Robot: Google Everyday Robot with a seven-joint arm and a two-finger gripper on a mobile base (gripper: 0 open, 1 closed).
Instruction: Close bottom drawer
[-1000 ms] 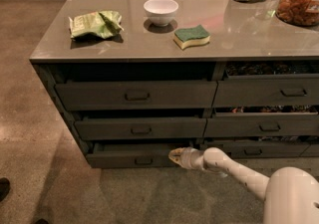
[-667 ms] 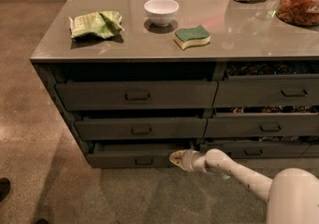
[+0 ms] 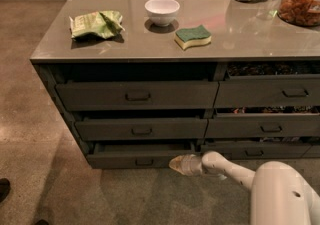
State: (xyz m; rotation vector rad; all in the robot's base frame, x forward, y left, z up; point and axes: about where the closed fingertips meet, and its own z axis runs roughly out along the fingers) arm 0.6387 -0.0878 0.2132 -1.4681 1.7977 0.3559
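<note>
The bottom drawer (image 3: 140,158) is the lowest of the left stack, dark grey with a low flat front and a small dark centre pull (image 3: 144,162). It stands out a little, with a narrow strip of bare grey inside showing above its front. My gripper (image 3: 175,164) reaches in low from the right on a white arm (image 3: 235,171). Its tip is at the drawer front's right end, right of the pull, touching or almost touching it.
Two taller grey drawers (image 3: 137,95) sit above, a little open. A right stack (image 3: 270,129) shows colourful clutter inside. On the counter (image 3: 200,19) lie a green bag (image 3: 96,24), a white bowl (image 3: 162,10), a sponge (image 3: 192,36) and jars. Brown floor lies left.
The gripper has stayed low at the right end of the bottom drawer's front, edging slightly. The drawer's opening looks about the same.
</note>
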